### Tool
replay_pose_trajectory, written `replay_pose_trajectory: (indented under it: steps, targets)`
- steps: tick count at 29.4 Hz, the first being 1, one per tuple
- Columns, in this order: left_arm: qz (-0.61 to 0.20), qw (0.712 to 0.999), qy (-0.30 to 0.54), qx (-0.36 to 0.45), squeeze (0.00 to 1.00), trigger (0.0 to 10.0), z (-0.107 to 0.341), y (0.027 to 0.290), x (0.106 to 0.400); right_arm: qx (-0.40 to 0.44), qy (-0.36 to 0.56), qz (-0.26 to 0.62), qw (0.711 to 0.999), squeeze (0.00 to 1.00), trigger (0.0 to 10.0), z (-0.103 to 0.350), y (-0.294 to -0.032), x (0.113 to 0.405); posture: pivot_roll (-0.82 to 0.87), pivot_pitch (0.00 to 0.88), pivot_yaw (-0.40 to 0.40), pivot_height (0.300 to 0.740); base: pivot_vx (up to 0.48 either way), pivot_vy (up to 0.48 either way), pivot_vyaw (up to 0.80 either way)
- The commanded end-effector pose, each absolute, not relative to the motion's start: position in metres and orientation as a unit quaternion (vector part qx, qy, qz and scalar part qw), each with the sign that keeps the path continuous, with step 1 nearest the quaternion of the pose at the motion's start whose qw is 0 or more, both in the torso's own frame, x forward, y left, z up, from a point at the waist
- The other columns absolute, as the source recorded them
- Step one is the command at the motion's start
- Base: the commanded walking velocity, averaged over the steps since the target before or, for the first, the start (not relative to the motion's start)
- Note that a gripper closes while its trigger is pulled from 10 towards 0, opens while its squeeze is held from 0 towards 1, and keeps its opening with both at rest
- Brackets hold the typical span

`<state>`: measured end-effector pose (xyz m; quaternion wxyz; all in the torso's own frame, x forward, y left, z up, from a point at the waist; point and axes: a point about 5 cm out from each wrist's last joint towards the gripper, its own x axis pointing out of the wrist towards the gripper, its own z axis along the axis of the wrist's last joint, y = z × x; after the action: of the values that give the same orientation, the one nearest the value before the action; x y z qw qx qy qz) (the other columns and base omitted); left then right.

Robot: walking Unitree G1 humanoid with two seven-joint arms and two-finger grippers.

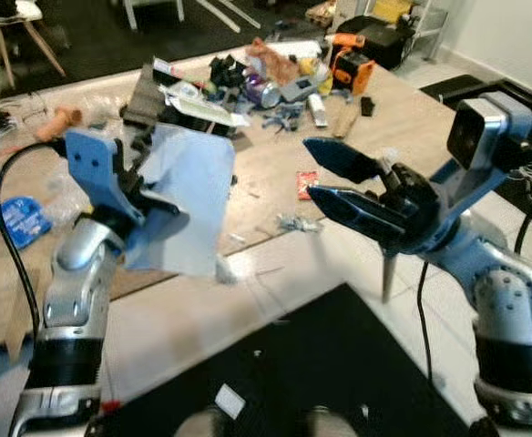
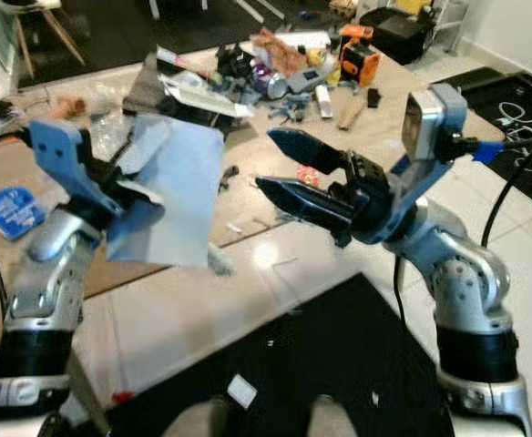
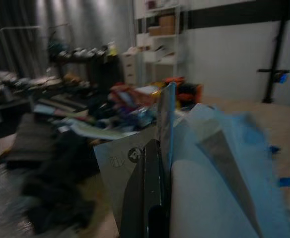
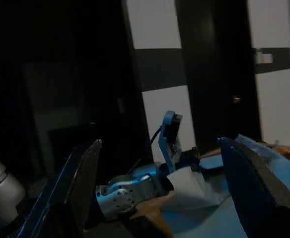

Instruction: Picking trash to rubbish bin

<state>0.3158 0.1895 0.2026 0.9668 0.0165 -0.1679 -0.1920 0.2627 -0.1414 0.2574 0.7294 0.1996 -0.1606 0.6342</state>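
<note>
My left gripper is raised at the left and shut on a large pale blue sheet of paper, which hangs off it above the floor. The same sheet of paper lies against the black finger in the left wrist view. My right gripper is raised at the right, open, its two black fingers pointing left toward the sheet with nothing between them. A pile of trash lies on the wooden table beyond: cans, wrappers, cardboard, scraps.
A small red wrapper and a crumpled scrap lie on the table between the grippers. A blue round lid sits far left. An orange and black tool stands behind the pile. A black mat lies below me.
</note>
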Motion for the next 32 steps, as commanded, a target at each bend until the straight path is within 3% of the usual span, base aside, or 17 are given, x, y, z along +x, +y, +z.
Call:
replay_pose_trajectory:
  steps: [1,6,10,13,14,16,17,19,20,22,32]
  targets:
    - [-0.187,0.969,-0.156,0.029,0.00,10.0,0.197,0.192,0.315,0.195,-0.162,0.639,0.727,0.00,10.0,0.258,-0.139,0.260,-0.11,0.000,0.001,0.740,-0.364,0.000,0.00]
    - [-0.190,0.969,-0.157,0.029,0.00,10.0,0.196,0.190,0.315,0.190,-0.157,0.639,0.729,0.00,10.0,0.257,-0.138,0.260,-0.11,0.000,0.000,0.740,-0.365,0.000,0.00]
    - [-0.199,0.967,-0.154,0.037,0.00,10.0,0.194,0.187,0.314,0.154,-0.122,0.632,0.749,0.00,10.0,0.244,-0.134,0.263,-0.11,0.000,-0.001,0.740,-0.342,0.000,0.00]
    - [-0.238,0.959,-0.136,0.077,0.00,10.0,0.185,0.183,0.309,0.092,-0.065,0.591,0.799,0.00,10.0,0.220,-0.136,0.276,-0.11,0.000,-0.001,0.740,-0.204,0.000,0.00]
    - [-0.238,0.959,-0.136,0.077,0.00,10.0,0.185,0.183,0.309,0.092,-0.065,0.591,0.799,0.00,10.0,0.220,-0.136,0.276,-0.11,0.000,-0.001,0.740,0.000,0.000,0.00]
    - [-0.268,0.949,-0.104,0.133,0.00,10.0,0.172,0.181,0.305,0.081,-0.040,0.542,0.836,0.00,10.0,0.208,-0.144,0.289,-0.11,0.000,-0.001,0.740,0.000,0.000,0.00]
    - [-0.268,0.949,-0.104,0.133,0.00,10.0,0.172,0.181,0.305,0.081,-0.040,0.542,0.836,0.00,10.0,0.208,-0.144,0.289,-0.11,0.000,-0.001,0.740,0.000,0.000,0.00]
    - [-0.286,0.938,-0.070,0.183,0.00,10.0,0.156,0.184,0.301,0.088,-0.026,0.473,0.876,0.00,10.0,0.198,-0.158,0.305,-0.11,0.000,-0.001,0.740,0.000,0.000,0.00]
    - [-0.286,0.938,-0.070,0.183,0.00,10.0,0.156,0.184,0.301,0.088,-0.026,0.473,0.876,0.00,10.0,0.198,-0.158,0.305,-0.11,0.000,-0.001,0.740,0.000,0.000,0.00]
    - [-0.287,0.937,-0.043,0.197,0.00,10.0,0.142,0.191,0.298,0.092,0.001,0.383,0.919,0.00,10.0,0.179,-0.180,0.320,-0.11,0.000,-0.001,0.740,0.000,0.000,0.00]
    - [-0.268,0.948,-0.021,0.172,0.00,10.0,0.126,0.202,0.296,0.086,0.050,0.245,0.964,0.00,10.0,0.139,-0.209,0.333,-0.11,0.000,0.001,0.740,0.000,0.000,0.00]
